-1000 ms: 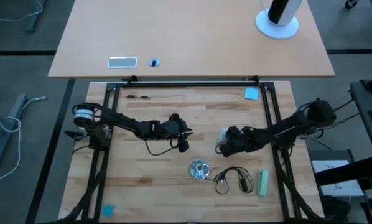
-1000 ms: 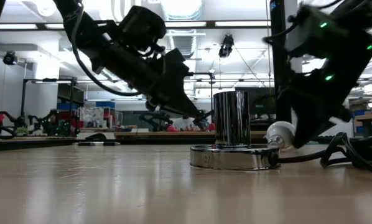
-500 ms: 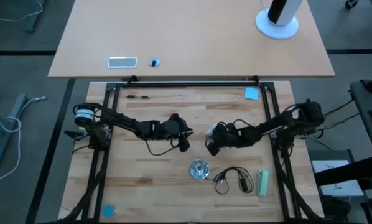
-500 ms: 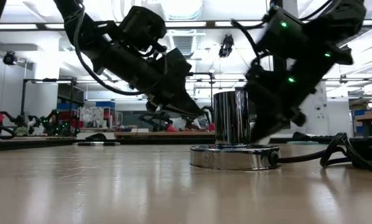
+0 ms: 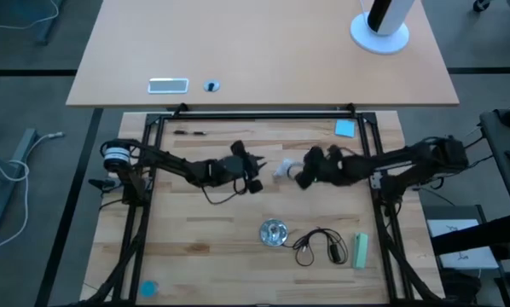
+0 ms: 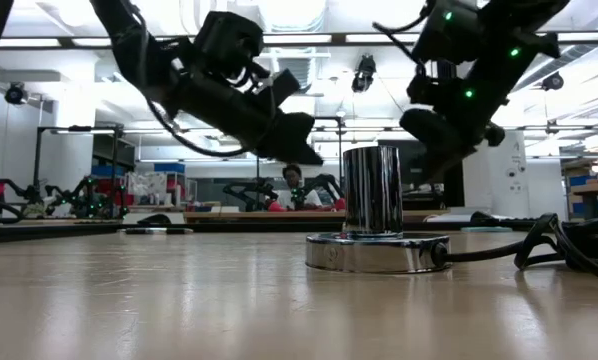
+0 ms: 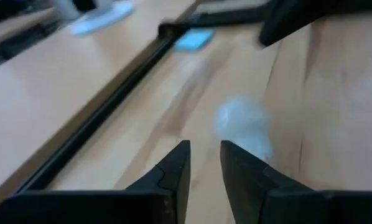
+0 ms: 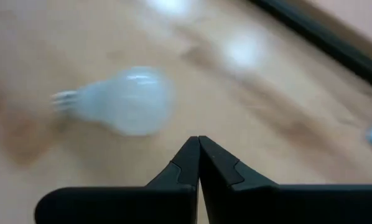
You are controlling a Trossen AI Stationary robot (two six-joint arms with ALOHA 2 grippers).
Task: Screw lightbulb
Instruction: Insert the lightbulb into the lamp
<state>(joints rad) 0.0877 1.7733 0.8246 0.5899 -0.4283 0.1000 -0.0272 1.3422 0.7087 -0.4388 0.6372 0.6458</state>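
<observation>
The white frosted lightbulb (image 5: 281, 170) lies on its side on the wooden table between my two grippers. It also shows in the right wrist view (image 8: 120, 101), its screw base (image 8: 63, 98) pointing away from its dome, and blurred in the left wrist view (image 7: 242, 122). My left gripper (image 5: 255, 176) stands just left of it, with a narrow gap between its fingers (image 7: 204, 155). My right gripper (image 5: 299, 176) is shut (image 8: 198, 144) just right of it, a little short of the glass. The round silver socket (image 5: 274, 232) stands nearer the front edge. In the low view (image 6: 374, 232) it hides the bulb.
The socket's black cord (image 5: 318, 246) coils on the table to its right, next to a pale green block (image 5: 361, 251). A blue pad (image 5: 344, 128) lies at the far right. Black frame rails (image 5: 255, 113) edge the table. A person (image 6: 294, 182) sits far behind.
My right gripper has swung toward the table's left and then toward the far edge, rising. The bulb, which was at its fingers, has moved left and farther away and now lies free on the table. My left gripper has risen and moved a little toward the far edge.
</observation>
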